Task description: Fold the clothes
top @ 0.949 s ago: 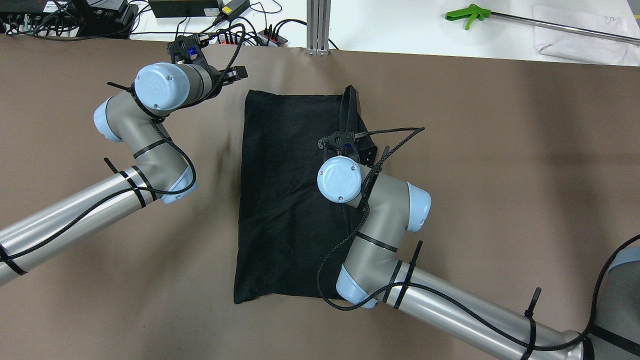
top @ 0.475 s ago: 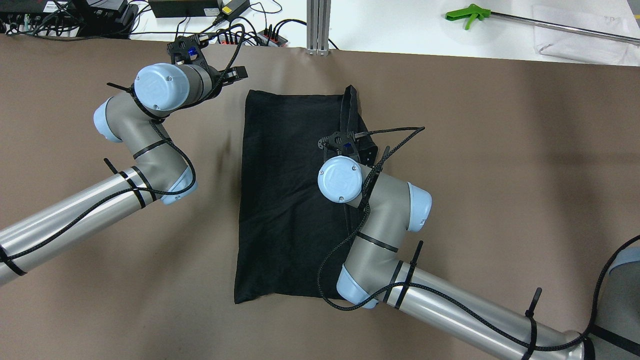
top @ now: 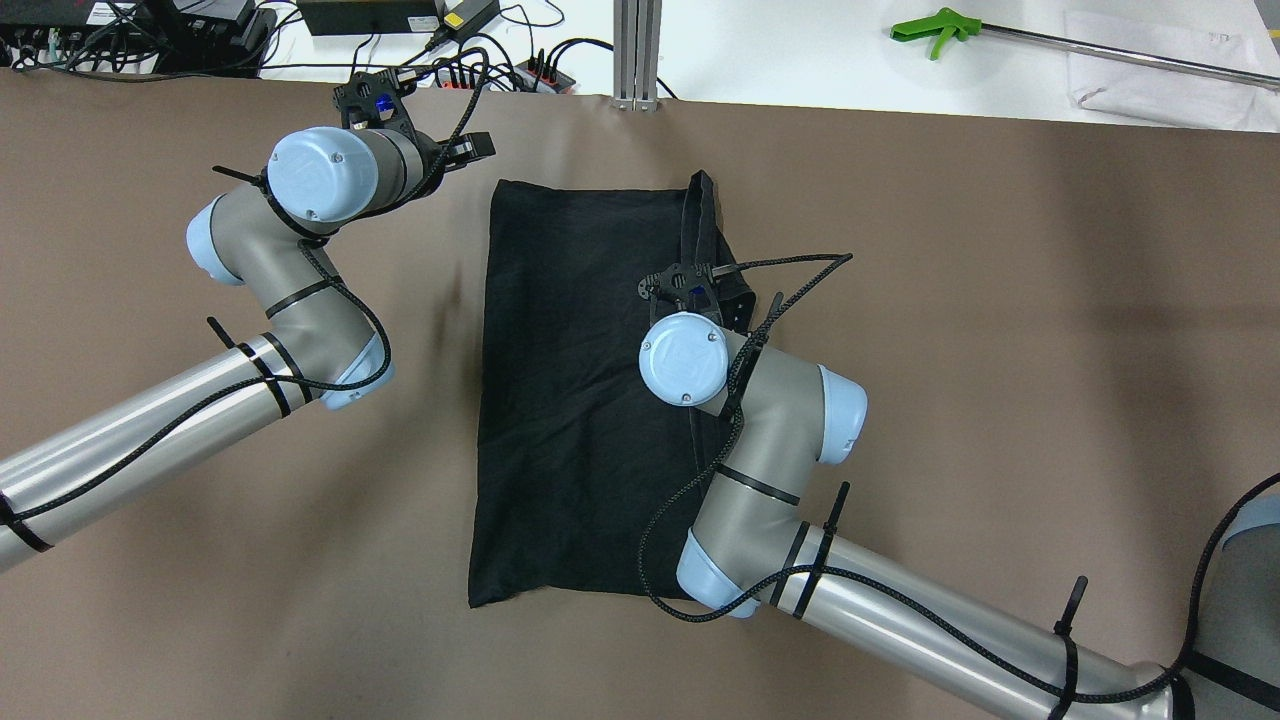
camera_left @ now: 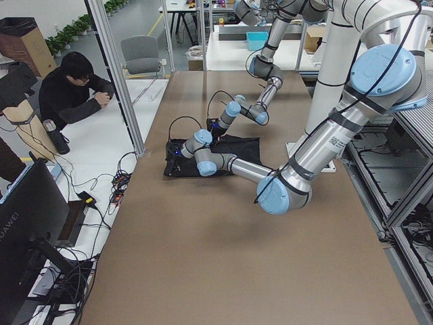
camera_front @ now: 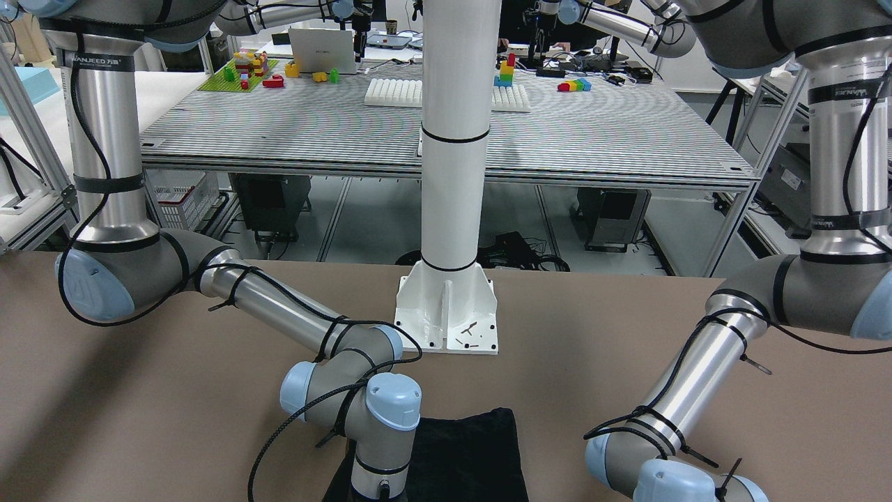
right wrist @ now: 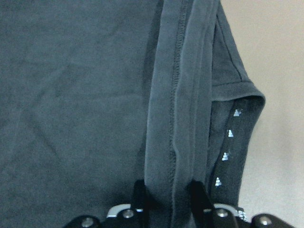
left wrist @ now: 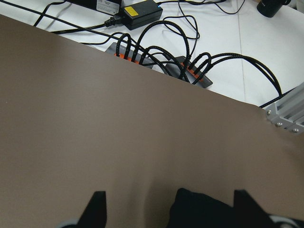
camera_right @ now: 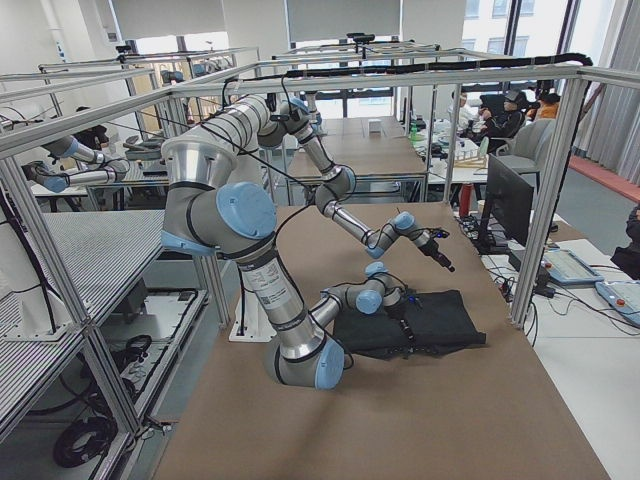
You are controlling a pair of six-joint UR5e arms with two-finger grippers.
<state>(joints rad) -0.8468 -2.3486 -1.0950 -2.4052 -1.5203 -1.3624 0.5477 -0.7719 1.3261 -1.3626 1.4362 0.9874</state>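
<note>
The clothes [top: 580, 390] are one plain black garment lying as a long rectangle on the brown table; it also shows in the front view [camera_front: 474, 453]. My right gripper [top: 712, 292] stands over its right edge. In the right wrist view the right gripper [right wrist: 168, 190] is closing on a raised hemmed band of the garment [right wrist: 175, 118]. My left gripper [top: 478, 147] hovers by the garment's far left corner. In the left wrist view the left gripper [left wrist: 171, 211] is open, with that black corner [left wrist: 199, 209] between its fingers.
A power strip with black cables [left wrist: 161, 57] and an aluminium post [top: 637, 50] sit beyond the table's far edge. A green-handled grabber [top: 935, 30] lies at the far right. The white pillar base [camera_front: 446, 314] stands at the near edge. An operator [camera_left: 74, 88] sits alongside.
The right arm has edged very slightly to the right. The garment and the left arm have not visibly moved.
</note>
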